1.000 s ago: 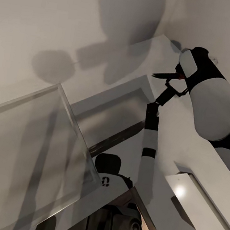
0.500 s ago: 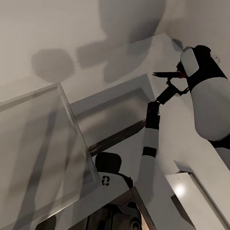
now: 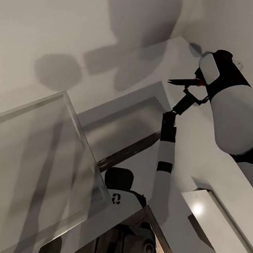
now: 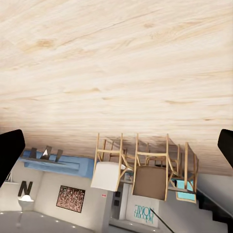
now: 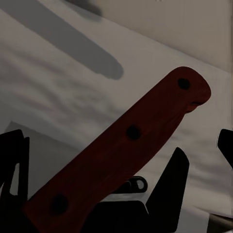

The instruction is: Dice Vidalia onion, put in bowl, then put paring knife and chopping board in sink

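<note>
We hold the paring knife (image 3: 184, 82) in our right gripper (image 3: 197, 82), raised high in front of a pale wall, with the dark blade pointing out sideways toward our left in the head view. In the right wrist view the red handle (image 5: 121, 145) with its three rivets lies slantwise between the dark fingers (image 5: 167, 187), which pinch it; we cannot tell how squarely it is seated. Our left gripper (image 4: 116, 145) has its fingers spread apart with nothing between them, its dark fingertips (image 4: 9, 150) framing a wooden floor, some wooden chairs (image 4: 145, 170) and a blue sofa well away from it. From the head we look along a glassy grey panel (image 3: 37, 162) and pale ledges, and our left forearm (image 3: 165, 156) reaches up near the knife. We judge that the main risk is the slanted handle: if it sits crooked in the pinch, a quick swing or a knock could make it pivot or slip out, and the knife would fall away from any work surface. The blade also stands close to the wall and to our own left arm, so a careless turn of the trunk could drive the tip into either. Neither the sink nor the chopping board can be made out from here, so moving the knife before we look back at the counter risks a blind placement.
</note>
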